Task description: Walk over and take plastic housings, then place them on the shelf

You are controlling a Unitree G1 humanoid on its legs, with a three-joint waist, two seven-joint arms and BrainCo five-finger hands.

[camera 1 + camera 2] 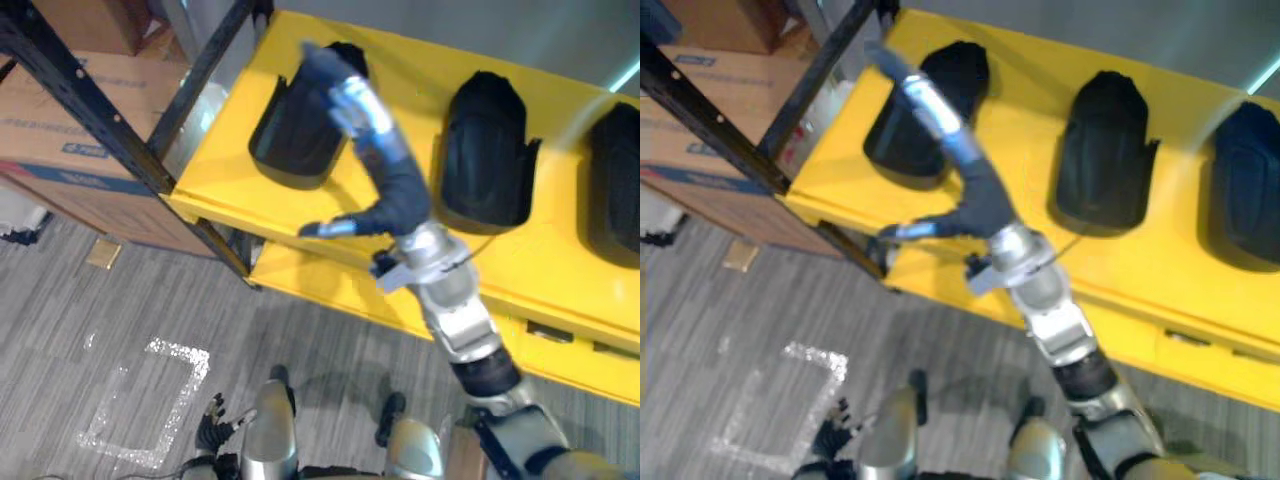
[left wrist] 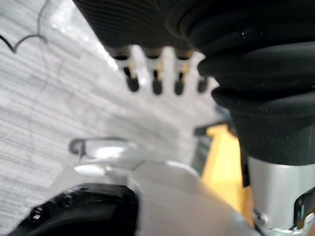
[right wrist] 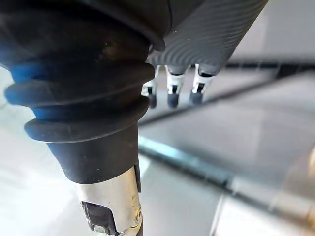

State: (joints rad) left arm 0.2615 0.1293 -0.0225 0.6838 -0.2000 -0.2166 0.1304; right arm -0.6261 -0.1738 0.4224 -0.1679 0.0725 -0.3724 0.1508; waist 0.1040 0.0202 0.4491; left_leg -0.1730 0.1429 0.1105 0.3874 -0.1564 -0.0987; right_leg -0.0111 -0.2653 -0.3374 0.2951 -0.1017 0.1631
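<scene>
Item: my right hand (image 1: pixel 365 115), fingers straight, empty, lay over leftmost housing (image 1: pixel 285 145), upper centre; long axes crossing, up-frame; left hand (image 1: pixel 212 425) well apart.

Three black, dome-shaped housings are lying in a row on the top yellow shelf (image 1: pixel 425 70), apart from each other. The left housing (image 1: pixel 290 135) is sitting near the shelf's left end, the middle housing (image 1: pixel 485 155) is beside it, and the right housing (image 1: pixel 618 185) is running off the view's edge.
</scene>
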